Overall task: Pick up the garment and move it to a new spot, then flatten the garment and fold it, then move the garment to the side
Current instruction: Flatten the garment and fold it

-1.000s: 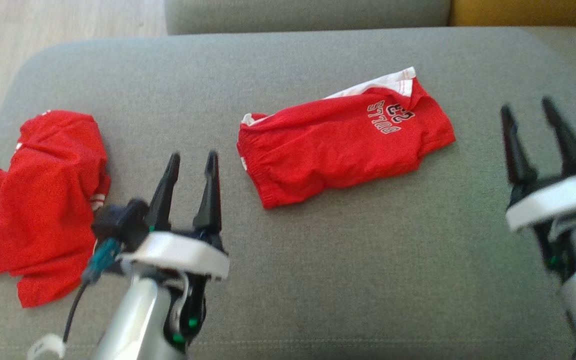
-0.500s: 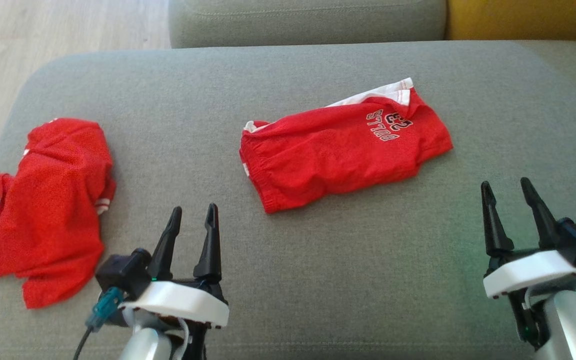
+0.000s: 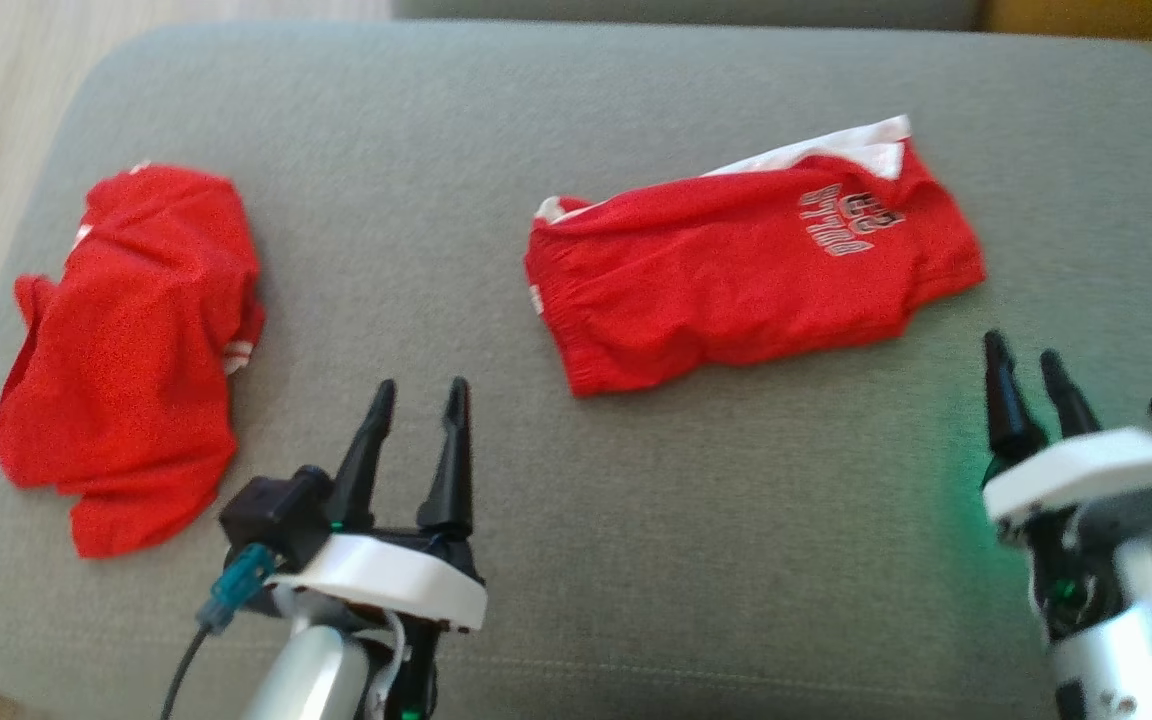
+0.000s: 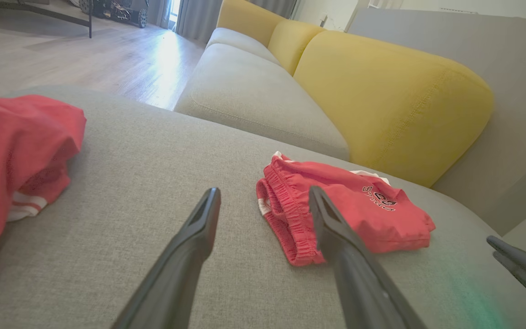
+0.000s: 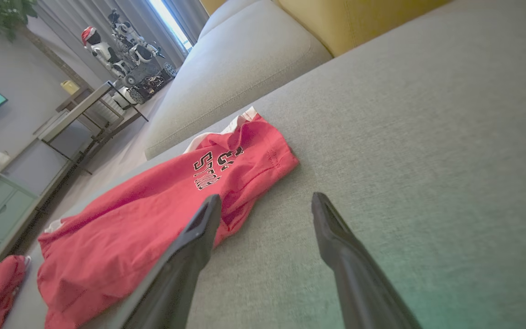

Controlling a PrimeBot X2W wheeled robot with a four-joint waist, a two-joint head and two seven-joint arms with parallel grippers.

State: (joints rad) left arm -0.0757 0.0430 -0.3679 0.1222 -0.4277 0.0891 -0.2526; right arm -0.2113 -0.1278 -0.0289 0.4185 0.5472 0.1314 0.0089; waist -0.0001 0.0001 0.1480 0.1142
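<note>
Fingers (image 3: 449,460) of the left gripper (image 3: 420,388) are spread wide, holding nothing, over the grey cushion (image 3: 696,560). The right gripper (image 3: 1020,350) (slightly blurred) is likewise spread and empty, near the cushion's right edge. Beyond and between them lie the red shorts (image 3: 746,270), loosely folded, with white trim along the far edge and printed lettering toward the right end. The right gripper's tips are near that end, not touching. Well off to the left, a second red garment (image 3: 126,350) lies crumpled. A yellow backrest (image 4: 381,91) stands behind.
</note>
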